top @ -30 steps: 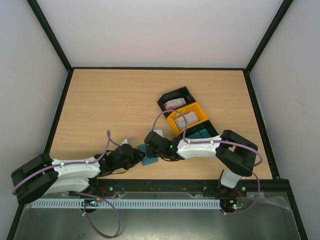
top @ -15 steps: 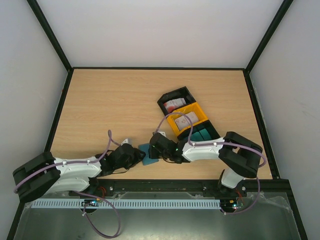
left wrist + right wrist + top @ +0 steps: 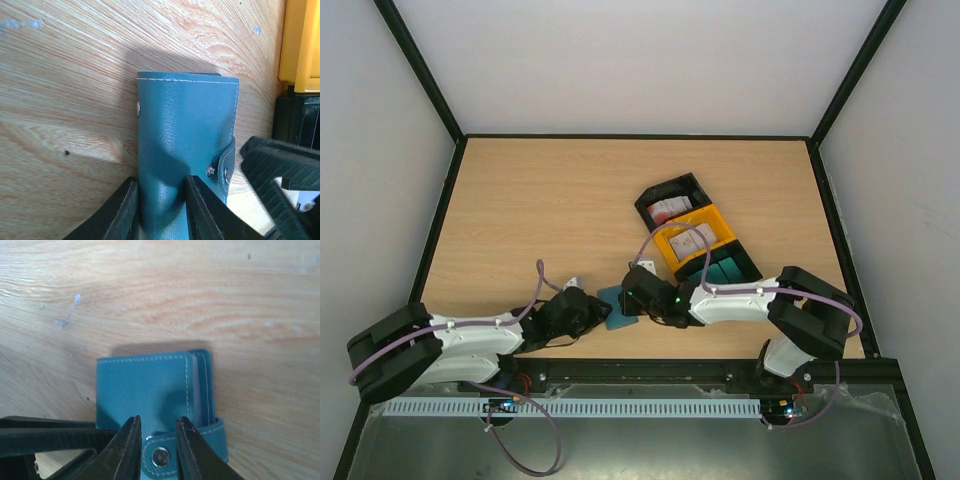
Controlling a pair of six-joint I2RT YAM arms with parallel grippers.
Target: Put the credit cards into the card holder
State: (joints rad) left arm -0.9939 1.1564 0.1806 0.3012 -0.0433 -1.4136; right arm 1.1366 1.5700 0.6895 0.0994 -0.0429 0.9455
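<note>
The left pincer point(image 3: 160, 205) is clamped narrowly on the near end of the small flat teal-blue leather card holder point(image 3: 187, 135). Its 2 black fingers point(image 3: 122, 212) press a dent into the cover. The holder lies folded on the pale wooden table point(image 3: 540, 210), stretching away from those tips. The right pincer point(image 3: 156, 435) meets it from the opposite side with its jaws a narrow gap apart, straddling the little snap tab point(image 3: 160, 457). Whether it pinches the tab or only rests over it, I cannot tell. The holder looks light and pliable, grainy rather than slippery, so it will probably buckle under a hard squeeze. Pinning 1 end while lifting the tab by its free tip seems the sounder hold. Both arms lie low and stretched inward along the table's near edge, wrists almost meeting over the holder. Beyond the right pincer, well apart from the holder, the thin white-and-red plastic credit cards point(image 3: 667, 208) rest in a black open bin point(image 3: 650, 195) and a yellow open bin point(image 3: 720, 225). They are likely stiff, slick and best taken by an edge.
</note>
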